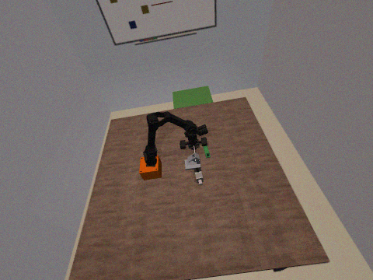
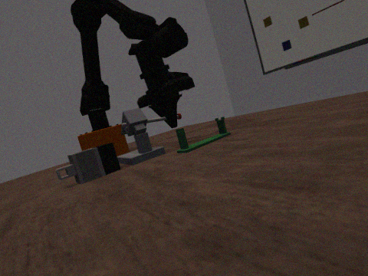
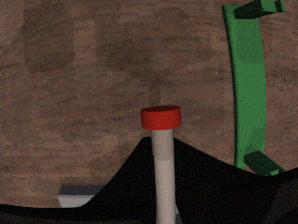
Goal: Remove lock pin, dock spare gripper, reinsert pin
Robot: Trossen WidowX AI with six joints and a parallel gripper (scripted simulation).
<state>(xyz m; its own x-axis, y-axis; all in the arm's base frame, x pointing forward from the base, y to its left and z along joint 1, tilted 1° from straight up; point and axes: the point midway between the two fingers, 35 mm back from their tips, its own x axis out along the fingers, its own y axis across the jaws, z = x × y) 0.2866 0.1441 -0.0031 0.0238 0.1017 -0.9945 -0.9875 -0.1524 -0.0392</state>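
The lock pin [image 2: 156,119] [image 3: 164,175] is a pale rod with a red head, and its far end is in the socket of the grey mount [image 2: 142,142] [image 1: 192,163]. My gripper [image 2: 173,122] [image 3: 156,144] is shut on the pin just behind the red head, which sticks out past the fingertips. The spare gripper [image 2: 90,165] [image 1: 199,176], a grey and black block with a pale loop at one end, lies on the table beside the mount. The pin's end inside the socket is hidden.
A green rack [image 2: 205,142] [image 3: 250,90] [image 1: 207,151] with two uprights stands on the table close beside the gripper. The arm's orange base block [image 1: 151,171] [image 2: 105,139] is behind the mount in the exterior view.
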